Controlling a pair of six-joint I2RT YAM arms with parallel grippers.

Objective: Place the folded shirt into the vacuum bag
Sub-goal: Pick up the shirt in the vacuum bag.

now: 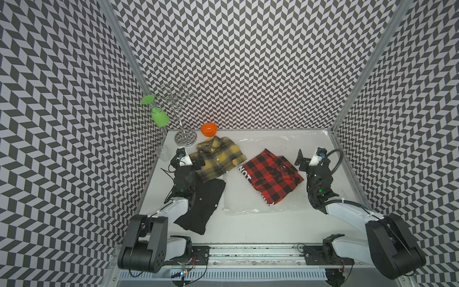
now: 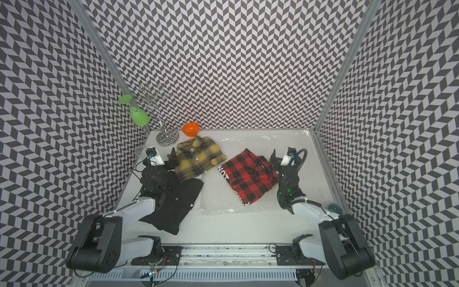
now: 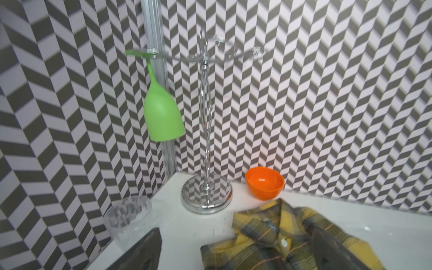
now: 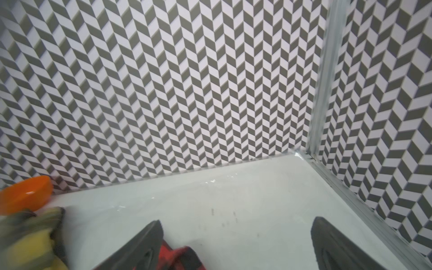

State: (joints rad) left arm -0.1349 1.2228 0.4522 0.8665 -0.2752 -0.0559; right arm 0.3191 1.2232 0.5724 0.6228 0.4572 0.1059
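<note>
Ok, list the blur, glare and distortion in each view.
Both top views: wide-angle bending of the walls, glare streaks on the clear plastic vacuum bag. Left wrist: chrome wire glass rack soft at its arms. Right wrist: yellow plaid shirt and orange plastic bowl smeared.

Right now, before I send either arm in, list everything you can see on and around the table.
vacuum bag: one, clear, flat on the table's right half
red plaid shirt: one, red-black, folded, within the bag's outline; in or on it, cannot tell
yellow plaid shirt: one, yellow-grey, folded, back left
black shirt: one, black, front left, partly under the left arm
bowl: one, orange, by the back wall
glass rack: one, chrome, back left corner
wine glass: one, green, hanging upside down from the rack
cup: one, clear, left edge
left fingers: two, dark, open, empty
right fingers: two, dark, open, empty
</note>
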